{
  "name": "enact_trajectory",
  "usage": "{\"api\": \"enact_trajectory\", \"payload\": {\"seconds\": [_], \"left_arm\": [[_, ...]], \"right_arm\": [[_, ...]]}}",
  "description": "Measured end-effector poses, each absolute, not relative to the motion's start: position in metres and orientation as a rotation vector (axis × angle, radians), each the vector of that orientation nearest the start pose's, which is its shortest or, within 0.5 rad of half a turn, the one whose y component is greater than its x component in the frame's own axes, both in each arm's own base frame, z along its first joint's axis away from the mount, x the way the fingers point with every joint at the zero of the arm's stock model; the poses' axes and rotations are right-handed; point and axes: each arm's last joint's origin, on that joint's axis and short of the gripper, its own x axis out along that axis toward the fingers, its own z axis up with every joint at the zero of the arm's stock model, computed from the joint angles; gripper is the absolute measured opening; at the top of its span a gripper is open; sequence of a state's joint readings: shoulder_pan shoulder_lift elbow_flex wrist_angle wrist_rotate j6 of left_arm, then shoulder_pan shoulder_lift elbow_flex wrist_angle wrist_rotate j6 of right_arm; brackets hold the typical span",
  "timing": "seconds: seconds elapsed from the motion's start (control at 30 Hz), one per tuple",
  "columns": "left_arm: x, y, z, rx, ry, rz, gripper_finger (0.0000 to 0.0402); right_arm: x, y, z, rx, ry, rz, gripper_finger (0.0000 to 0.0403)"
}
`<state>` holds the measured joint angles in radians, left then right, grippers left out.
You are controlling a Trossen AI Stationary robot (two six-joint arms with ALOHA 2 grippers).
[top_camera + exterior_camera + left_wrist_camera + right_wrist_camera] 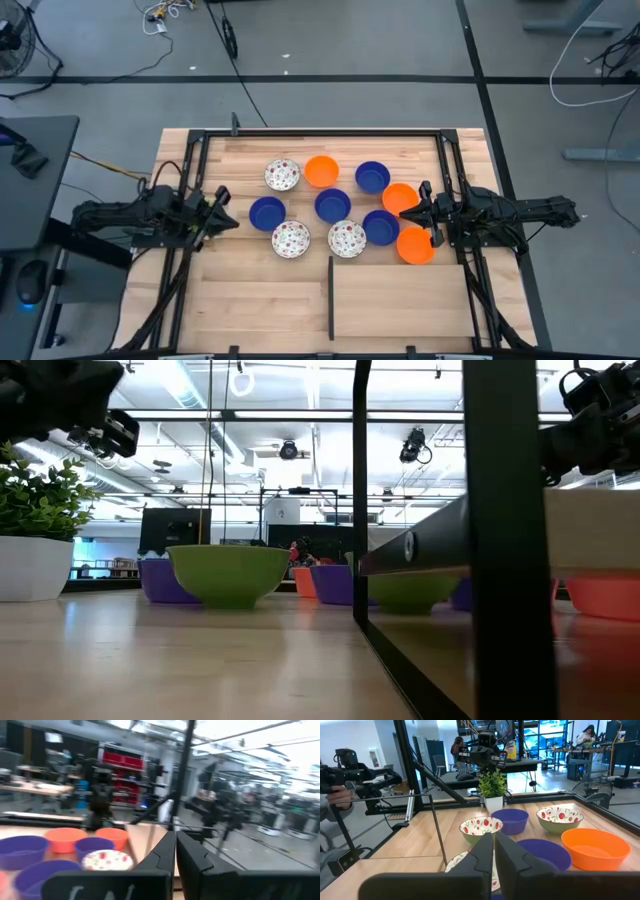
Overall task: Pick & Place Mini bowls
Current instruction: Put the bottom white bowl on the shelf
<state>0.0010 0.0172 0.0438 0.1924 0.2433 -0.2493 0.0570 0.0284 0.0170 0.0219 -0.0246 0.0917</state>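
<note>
Ten mini bowls (pixel 333 205) sit close together in the middle of the desk (pixel 250 310), a bit nearer the far edge and the right edge. There are four blue ones, three orange ones and three white ones with red spots. None of them is in a gripper.

The left gripper (pixel 222 213) hangs near the left edge of the desk, just beside a blue bowl (pixel 266 212). Its fingers are pressed together and hold nothing. The right gripper (pixel 412 213) hangs near the right edge, between two orange bowls (pixel 399 197) and close to a third blue one. Its fingers are pressed together too, and hold nothing.

A little green plant (pixel 493 784) in a white pot stands by the left edge of the desk. A thin dark frame (pixel 331 297) stands up near the front edge.

I think no bowl has been picked yet, so this looks like the very start. Next, one gripper needs to open its fingers, go down over the rim of the nearest bowl, and pinch it. The bowls are crowded, so it must be careful not to bump the ones next to it.
</note>
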Motion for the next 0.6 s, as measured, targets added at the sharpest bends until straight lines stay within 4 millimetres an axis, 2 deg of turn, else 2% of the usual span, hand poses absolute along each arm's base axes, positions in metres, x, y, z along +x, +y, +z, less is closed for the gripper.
{"api": "enact_trajectory", "payload": {"seconds": [0.17,0.33,0.6], "left_arm": [[0.104,-0.003,0.187,-0.192,-0.143,-0.118,0.0019],[0.121,-0.003,0.185,-0.192,-0.062,-0.12,0.0019],[0.165,-0.012,0.191,-0.205,0.211,-0.2,0.0019]], "right_arm": [[0.098,0.006,0.169,0.092,-0.007,0.082,0.0023],[0.098,0.006,0.169,0.091,-0.007,0.082,0.0023],[0.098,0.006,0.169,0.092,-0.007,0.082,0.0023]]}}
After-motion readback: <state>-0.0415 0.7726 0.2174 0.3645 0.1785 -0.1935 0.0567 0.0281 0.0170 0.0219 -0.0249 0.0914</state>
